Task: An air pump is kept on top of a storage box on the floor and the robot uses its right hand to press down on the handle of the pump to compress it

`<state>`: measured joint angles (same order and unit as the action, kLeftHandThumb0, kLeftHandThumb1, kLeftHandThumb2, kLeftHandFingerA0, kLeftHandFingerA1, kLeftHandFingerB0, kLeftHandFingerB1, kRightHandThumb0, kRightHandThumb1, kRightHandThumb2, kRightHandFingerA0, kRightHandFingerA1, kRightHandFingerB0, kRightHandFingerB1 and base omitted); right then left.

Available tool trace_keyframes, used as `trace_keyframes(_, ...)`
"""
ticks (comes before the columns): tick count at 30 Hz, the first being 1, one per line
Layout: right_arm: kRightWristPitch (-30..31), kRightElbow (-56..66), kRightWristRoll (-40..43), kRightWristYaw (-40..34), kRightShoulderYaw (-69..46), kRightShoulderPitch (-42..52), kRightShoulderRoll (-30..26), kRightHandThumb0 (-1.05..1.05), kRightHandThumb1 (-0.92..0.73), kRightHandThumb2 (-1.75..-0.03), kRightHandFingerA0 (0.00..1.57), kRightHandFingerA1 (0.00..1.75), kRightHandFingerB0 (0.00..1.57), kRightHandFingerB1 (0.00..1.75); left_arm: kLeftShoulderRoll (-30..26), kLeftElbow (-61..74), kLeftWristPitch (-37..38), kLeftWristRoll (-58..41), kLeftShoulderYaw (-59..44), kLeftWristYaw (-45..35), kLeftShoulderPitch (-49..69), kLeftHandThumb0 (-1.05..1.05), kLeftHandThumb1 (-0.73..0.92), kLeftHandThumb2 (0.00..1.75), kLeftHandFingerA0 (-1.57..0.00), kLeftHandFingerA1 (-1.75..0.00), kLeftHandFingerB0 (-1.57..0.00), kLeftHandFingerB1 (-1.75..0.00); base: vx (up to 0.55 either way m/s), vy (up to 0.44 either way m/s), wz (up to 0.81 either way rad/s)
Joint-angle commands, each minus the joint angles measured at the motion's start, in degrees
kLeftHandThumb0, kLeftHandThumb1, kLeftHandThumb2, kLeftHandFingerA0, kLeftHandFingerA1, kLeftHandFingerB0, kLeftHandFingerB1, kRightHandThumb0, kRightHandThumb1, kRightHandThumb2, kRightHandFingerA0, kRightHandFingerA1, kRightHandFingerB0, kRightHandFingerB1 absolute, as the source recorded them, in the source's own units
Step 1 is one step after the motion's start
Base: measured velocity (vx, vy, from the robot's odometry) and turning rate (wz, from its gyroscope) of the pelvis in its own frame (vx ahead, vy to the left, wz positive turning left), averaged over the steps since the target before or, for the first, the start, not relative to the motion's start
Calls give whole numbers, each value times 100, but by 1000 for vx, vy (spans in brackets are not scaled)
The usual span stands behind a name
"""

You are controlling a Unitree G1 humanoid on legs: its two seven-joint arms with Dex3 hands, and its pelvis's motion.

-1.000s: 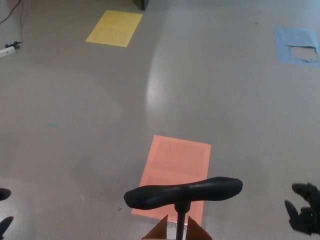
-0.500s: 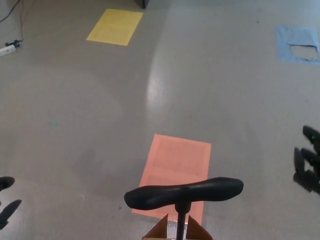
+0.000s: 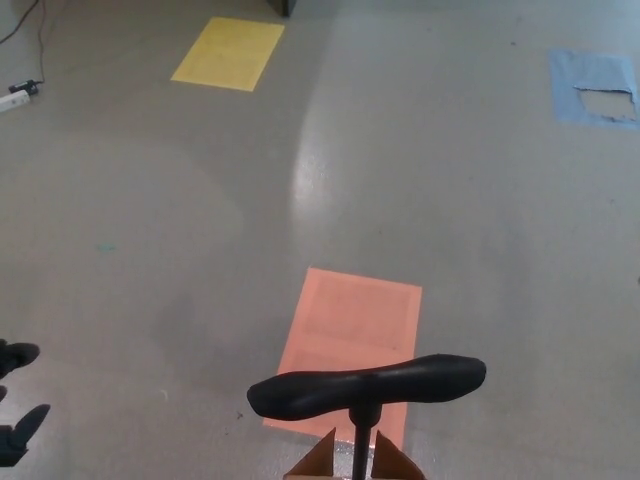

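The air pump's black handle (image 3: 366, 385) lies crosswise near the bottom centre of the head view, on a thin black rod (image 3: 362, 448). The rod goes down between the brown flaps of the storage box (image 3: 322, 462), of which only a sliver shows at the bottom edge. Nothing touches the handle. Only the fingertips of my left hand (image 3: 18, 432) show at the lower left edge, spread apart and empty, far from the pump. My right hand is out of the picture.
An orange rectangle (image 3: 352, 342) is marked on the grey floor just beyond the pump. A yellow rectangle (image 3: 229, 54) lies far back left, a torn blue patch (image 3: 592, 85) far back right. A cable with a white plug (image 3: 18, 96) lies at the far left.
My right hand rose along the right edge and has left the picture. My left fingertips crept slightly upward at the left edge. The pump handle has not moved.
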<state>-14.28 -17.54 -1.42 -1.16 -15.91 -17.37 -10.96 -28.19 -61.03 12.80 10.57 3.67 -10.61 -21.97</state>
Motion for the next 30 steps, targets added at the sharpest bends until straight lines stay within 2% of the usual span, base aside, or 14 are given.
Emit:
trace_keyframes(1, 1304, 5249, 2794, 974, -657, -968, -2071, -36, -50, -108, 0, 48, 0, 48, -16, -214, 277, 130, 102, -20, 10, -33, 55, 106, 0, -48, 0, -47, 0, 0, 0)
trace_keyframes(6, 1647, 5277, 2785, 1505, -186, -1554, -2429, -36, -47, -107, 0, 48, 0, 48, 4, -257, 291, 108, 105, -87, 29, -33, 55, 106, 0, -48, 0, -47, 0, 0, 0)
trace_keyframes(7, 1849, 5370, 2843, 1507, -90, -1649, -2461, -80, -87, -66, 20, 29, 15, 27, 1, -265, 303, 100, 100, -101, 34, -33, 55, 106, 0, -48, 0, -47, 0, 0, 0)
trace_keyframes(8, 1995, 5420, 2910, 1528, 9, -1754, -2474, -37, -45, -106, 0, 48, 0, 48, 1, -270, 305, 96, 98, -106, 36, -33, 55, 106, 0, -48, 0, -47, 0, 0, 0)
trace_keyframes(9, 2090, 5411, 2779, 1697, 231, -1987, -2515, -86, -75, -87, 10, 30, 7, 22, -1, -269, 295, 88, 92, -122, 40, -33, 55, 106, 0, -48, 0, -47, 0, 0, 0)
trace_keyframes(10, 2136, 5389, 2563, 1879, 432, -2194, -2569, -86, -75, -87, 10, 30, 7, 22, -7, -266, 286, 78, 85, -144, 44, -33, 55, 106, 0, -48, 0, -47, 0, 0, 0)
trace_keyframes(11, 2259, 5407, 2430, 2000, 569, -2323, -2632, -80, -73, -111, 6, 31, 5, 24, -17, -264, 305, 91, 94, -144, 50, -33, 55, 106, 0, -48, 0, -47, 0, 0, 0)
trace_keyframes(13, 2529, 5489, 2297, 2091, 754, -2474, -2684, -82, -74, -111, 7, 31, 6, 24, -18, -263, 311, 67, 74, -165, 87, -33, 55, 106, 0, -48, 0, -47, 0, 0, 0)
trace_keyframes(14, 2606, 5524, 2269, 2120, 842, -2530, -2674, -88, -76, -90, 10, 32, 6, 21, -20, -258, 304, 68, 75, -166, 91, -33, 56, 106, 0, -48, 0, -47, 0, 0, 0)
trace_keyframes(15, 2690, 5568, 2254, 2145, 930, -2587, -2661, -88, -76, -90, 10, 32, 6, 21, -23, -253, 296, 74, 79, -164, 92, -33, 56, 106, 0, -48, 0, -47, 0, 0, 0)
trace_keyframes(16, 2627, 5600, 1983, 2322, 1157, -2666, -2665, -80, -92, -72, 10, 25, 8, 21, -23, -254, 318, 62, 69, -173, 100, -32, 56, 106, 0, -48, 0, -47, 0, 0, 0)
trace_keyframes(17, 2632, 5635, 1868, 2422, 1290, -2727, -2682, -73, -74, -113, 2, 34, 1, 26, -24, -257, 336, 54, 63, -183, 105, -32, 56, 106, 0, -48, 0, -47, 0, 0, 0)
trace_keyframes(21, 3050, 5748, 2126, 2691, 1639, -3067, -2731, -94, -84, -114, 5, 17, 5, 9, -51, -258, 346, 39, 48, -211, 123, -32, 56, 106, 0, -48, 0, -47, 0, 0, 0)
trace_keyframes(30, 3275, 5953, 1888, 2872, 2448, -3343, -2493, -85, -79, -111, 6, 24, 6, 19, -61, -291, 370, 34, 53, -268, 116, -34, 53, 105, 0, -48, 0, -47, 0, 0, 0)
